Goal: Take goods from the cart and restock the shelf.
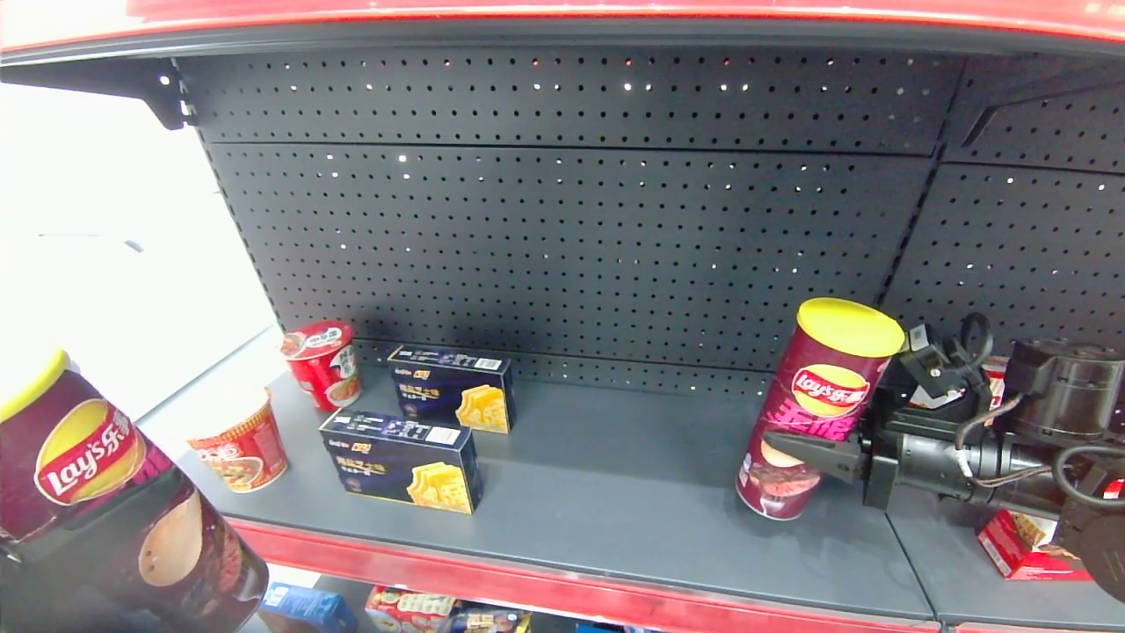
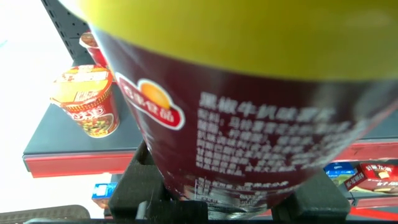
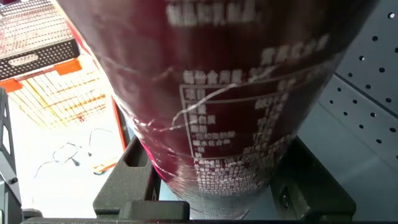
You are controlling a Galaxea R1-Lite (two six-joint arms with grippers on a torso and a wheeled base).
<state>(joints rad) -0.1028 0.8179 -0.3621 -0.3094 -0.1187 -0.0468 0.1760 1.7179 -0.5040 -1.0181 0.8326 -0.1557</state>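
Chips can [image 1: 817,413] is leaning over the right part of the shelf [image 1: 615,501]. Its long axis is tilting so that the yellow lid is pointing up and to the right, with the base low at the board. I cannot tell whether the base is touching. The right tool [image 1: 795,453] is clamping it around the middle, reaching in from the right. The left tool [image 2: 230,196] is gripping a second can [image 1: 97,492] near and far left, in front of the shelf edge. The right arm is looking nearer to placing: its can is needing righting and lowering onto the bare board, well right of the blue boxes [image 1: 404,462].
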